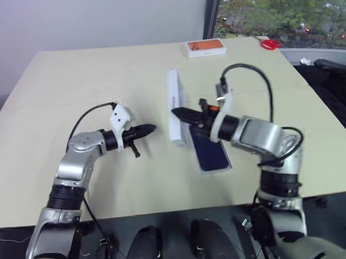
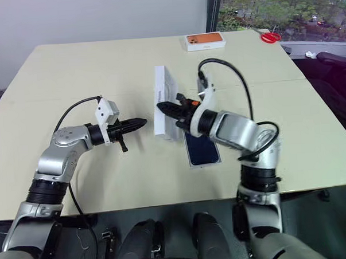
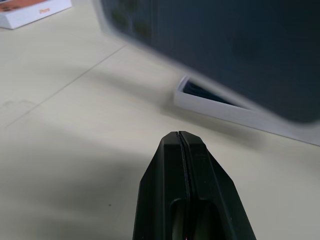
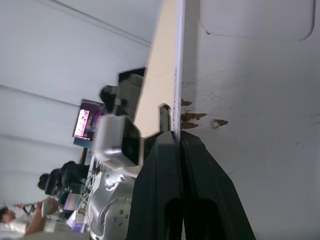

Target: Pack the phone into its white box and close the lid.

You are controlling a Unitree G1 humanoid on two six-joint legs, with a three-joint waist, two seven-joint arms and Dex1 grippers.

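Observation:
The lid (image 1: 174, 101) is held upright on edge in the air above the middle of the table. Its dark printed top (image 3: 225, 45) faces my left gripper and its white inside (image 4: 250, 100) faces the right arm. My right gripper (image 1: 175, 111) is shut on the lid's thin side wall. Just right of the lid, the dark blue phone (image 1: 213, 155) lies flat in the white box (image 3: 225, 112), partly under my right wrist. My left gripper (image 1: 152, 129) is shut with nothing in it and points at the lid from a short gap to its left.
A white box with an orange top (image 1: 205, 47) lies at the table's far edge, with red scissors (image 1: 270, 44) near the far right corner. The beige tabletop (image 1: 74, 93) is bare to the left.

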